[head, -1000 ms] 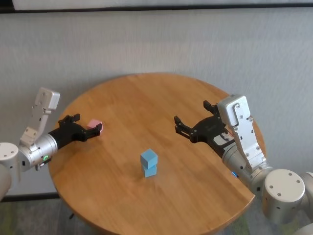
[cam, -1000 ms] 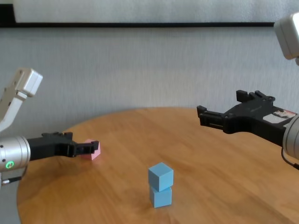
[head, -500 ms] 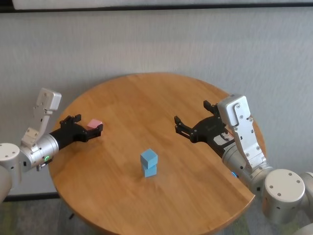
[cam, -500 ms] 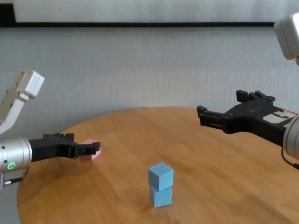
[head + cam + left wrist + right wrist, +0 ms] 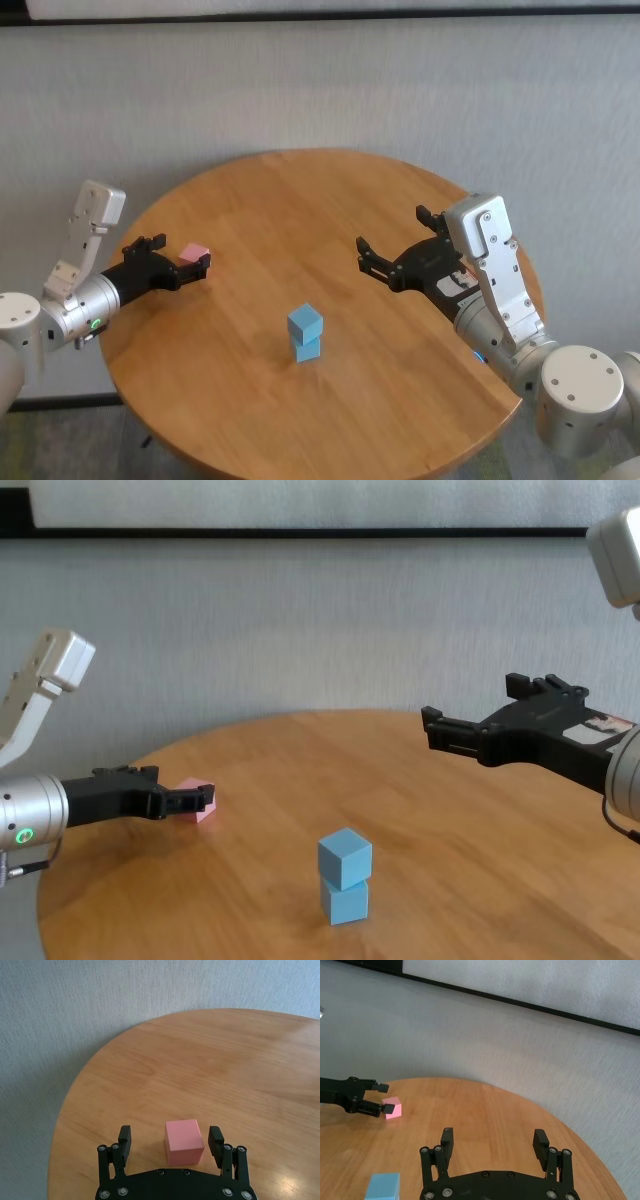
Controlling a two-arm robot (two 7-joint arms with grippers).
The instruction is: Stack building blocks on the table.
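One block left: pink cube (image 5: 184, 1141), lower middle of my left wrist frame
Left gripper (image 5: 170, 1141): open, fingers straddle the cube without touching
Blue stack (image 5: 305, 333): centre of frame, to its right
Right gripper (image 5: 392, 252): open, right of frame, farther off

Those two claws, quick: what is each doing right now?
Left gripper: jaws open around the pink block on the table, not clamped.
Right gripper: jaws open, empty, above the table.

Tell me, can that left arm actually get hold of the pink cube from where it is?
Probably yes. The left tool is open with the pink cube sitting on the table between its fingers, not yet pinched. Nothing stands in the way; the stacked blue cubes are well clear.
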